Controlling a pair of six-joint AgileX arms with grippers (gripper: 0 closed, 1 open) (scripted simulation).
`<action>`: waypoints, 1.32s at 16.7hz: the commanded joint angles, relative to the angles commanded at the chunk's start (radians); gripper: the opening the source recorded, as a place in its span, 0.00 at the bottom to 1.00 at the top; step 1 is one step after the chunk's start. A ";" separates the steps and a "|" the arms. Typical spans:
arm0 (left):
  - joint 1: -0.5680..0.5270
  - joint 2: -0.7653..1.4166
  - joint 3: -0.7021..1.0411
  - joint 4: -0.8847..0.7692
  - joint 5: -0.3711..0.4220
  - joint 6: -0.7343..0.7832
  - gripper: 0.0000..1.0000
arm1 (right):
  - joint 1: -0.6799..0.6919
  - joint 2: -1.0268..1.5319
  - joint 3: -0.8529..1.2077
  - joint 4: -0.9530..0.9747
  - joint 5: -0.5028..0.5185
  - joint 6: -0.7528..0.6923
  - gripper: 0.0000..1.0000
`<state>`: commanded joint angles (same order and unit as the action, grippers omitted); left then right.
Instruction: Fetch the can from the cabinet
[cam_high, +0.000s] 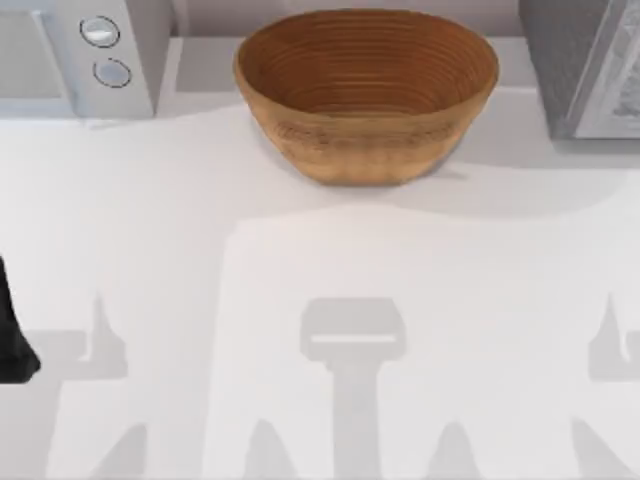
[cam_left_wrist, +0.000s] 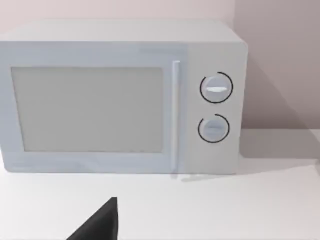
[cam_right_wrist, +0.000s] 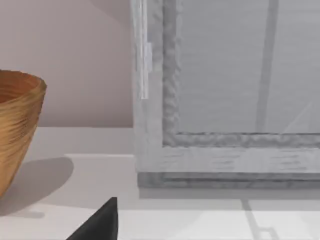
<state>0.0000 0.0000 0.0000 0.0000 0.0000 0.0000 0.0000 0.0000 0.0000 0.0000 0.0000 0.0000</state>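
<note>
Top view is showing the plain white surface (cam_high: 320, 250) lying bare along its near edge, crossed only by the grey shadows of my two arms and body. At the left edge, near the front, a dark part of my left arm (cam_high: 12, 335) is poking in; how its gripper is set, and whether it has hold of anything, I cannot tell. In the left wrist view a black gripper finger (cam_left_wrist: 100, 225) is showing low in front of the lens, and in the right wrist view a matching black finger (cam_right_wrist: 100, 222) of my right arm is doing the same; the spread of either pair cannot be judged.

Farther back, at the middle of the surface, a round woven brown wooden bowl (cam_high: 366, 90) is sitting upright, its inside bare. Behind it on the left, a pale grey boxy microwave (cam_left_wrist: 120, 97) with two round dials is standing against the wall, door closed. At the far right, a grey cabinet (cam_high: 585, 65) with a mottled frame is standing, its front panel closed. Where the can is lying I cannot tell.
</note>
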 joint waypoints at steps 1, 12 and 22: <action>0.000 0.000 0.000 0.000 0.000 0.000 1.00 | 0.000 0.000 0.000 0.000 0.000 0.000 1.00; 0.000 0.000 0.000 0.000 0.000 0.000 1.00 | 0.063 0.447 0.552 -0.138 0.066 0.010 1.00; 0.000 0.000 0.000 0.000 0.000 0.000 1.00 | 0.155 1.132 1.476 -0.358 0.169 0.017 1.00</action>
<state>0.0000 0.0000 0.0000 0.0000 0.0000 0.0000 0.1549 1.1325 1.4760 -0.3582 0.1694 0.0171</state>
